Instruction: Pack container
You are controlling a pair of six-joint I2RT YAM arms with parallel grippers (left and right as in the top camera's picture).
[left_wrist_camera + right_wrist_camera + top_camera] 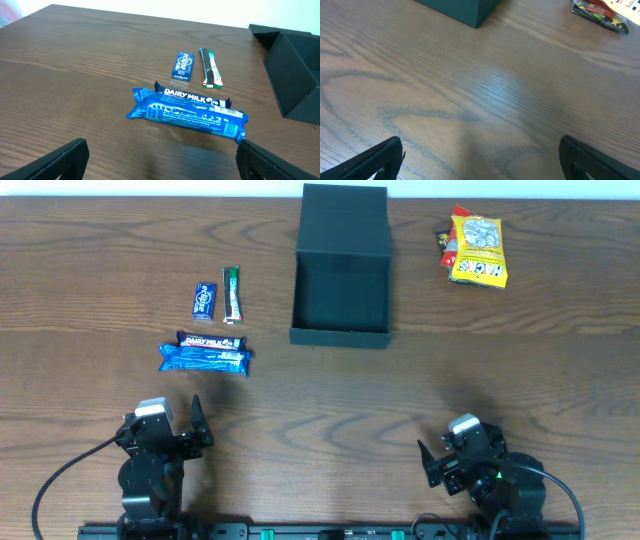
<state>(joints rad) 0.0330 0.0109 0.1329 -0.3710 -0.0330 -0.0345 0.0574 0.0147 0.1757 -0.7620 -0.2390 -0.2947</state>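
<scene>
Both jaws spread, container [339, 335] far ahead, midway between them

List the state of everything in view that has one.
container: lid open, nothing inside
left gripper: jaws open, empty
right gripper: jaws open, empty
Dairy Milk bar: on table, touching blue packet
blue packet: on table
eclipse pack: on table
green stick: on table
yellow bag: on table, over red packet

The brown wood-grain table [520, 370] holds a dark teal-green matte rectangular container [341, 240] midway along its far edge and a yellow plastic snack bag [478, 250] near the far right corner. Blue foil chocolate bars [204, 359], a small blue gum pack [204, 300] and a green-white stick packet [232, 295] lie toward the left edge.
</scene>
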